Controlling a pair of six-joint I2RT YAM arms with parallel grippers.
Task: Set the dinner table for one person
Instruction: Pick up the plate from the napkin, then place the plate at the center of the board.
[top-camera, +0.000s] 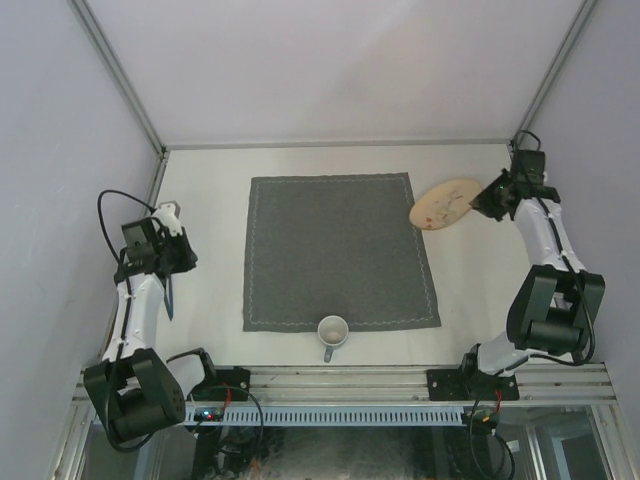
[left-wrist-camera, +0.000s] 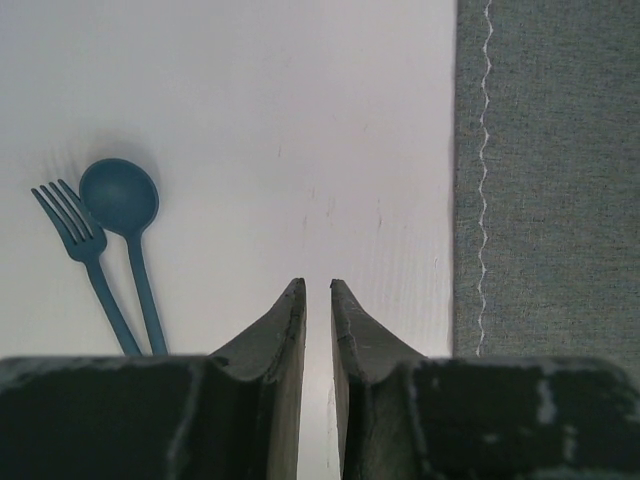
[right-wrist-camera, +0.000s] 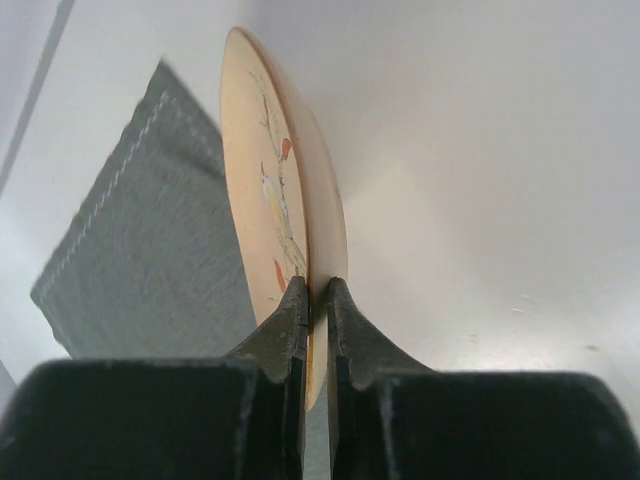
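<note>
My right gripper (top-camera: 481, 204) (right-wrist-camera: 318, 288) is shut on the rim of a beige plate (top-camera: 445, 203) (right-wrist-camera: 290, 160) painted with a bird. The plate is tilted and lifted off the dinner table (top-camera: 205, 190), just past the far right corner of the dark grey cloth (top-camera: 340, 250) (right-wrist-camera: 150, 240). My left gripper (top-camera: 176, 262) (left-wrist-camera: 318, 288) hangs over bare table left of the cloth (left-wrist-camera: 550, 180), its jaws a narrow gap apart with nothing between them. A teal fork (left-wrist-camera: 75, 245) and a teal spoon (left-wrist-camera: 122, 205) lie side by side to its left.
A white mug (top-camera: 332, 331) stands at the near edge of the cloth, its handle toward the arm bases. Metal rails (top-camera: 330, 145) and pale walls close in the table at the back and sides.
</note>
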